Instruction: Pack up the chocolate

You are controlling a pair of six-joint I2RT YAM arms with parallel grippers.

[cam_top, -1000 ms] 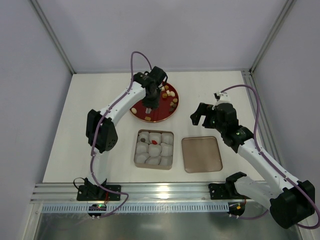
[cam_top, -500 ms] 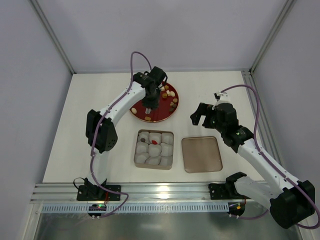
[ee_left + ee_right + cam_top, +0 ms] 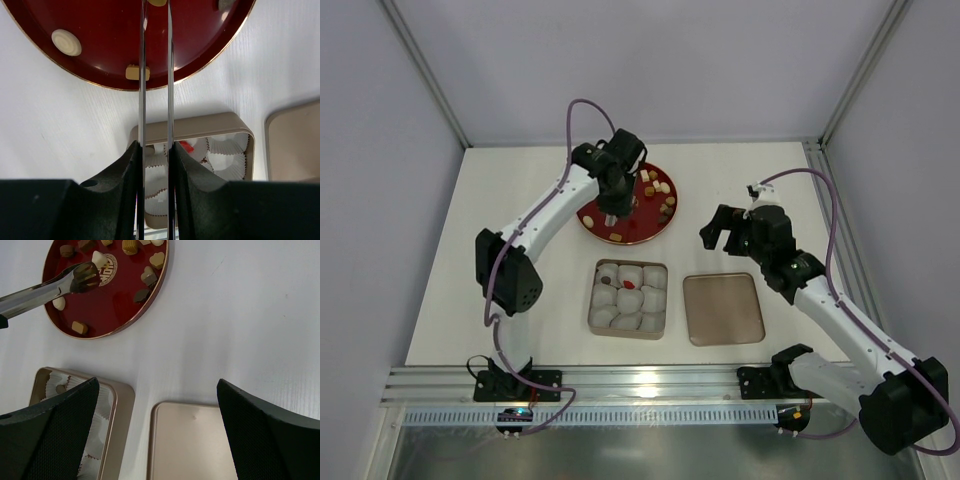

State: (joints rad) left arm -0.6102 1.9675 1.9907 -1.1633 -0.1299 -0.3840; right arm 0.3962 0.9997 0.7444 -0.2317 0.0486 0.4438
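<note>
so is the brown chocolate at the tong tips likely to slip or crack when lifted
Probably slippery: the chocolate is pinched only by the shiny, smooth metal tips of the tongs. It's tiny, so likely light and easily flicked loose. It looks solid, so it should stay stiff, though hard squeezing might mark it.

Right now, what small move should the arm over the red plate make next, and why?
Probably lift the left end effector: its tips seem shut on a brown chocolate over the red plate, ready for the cup-lined box.
</note>
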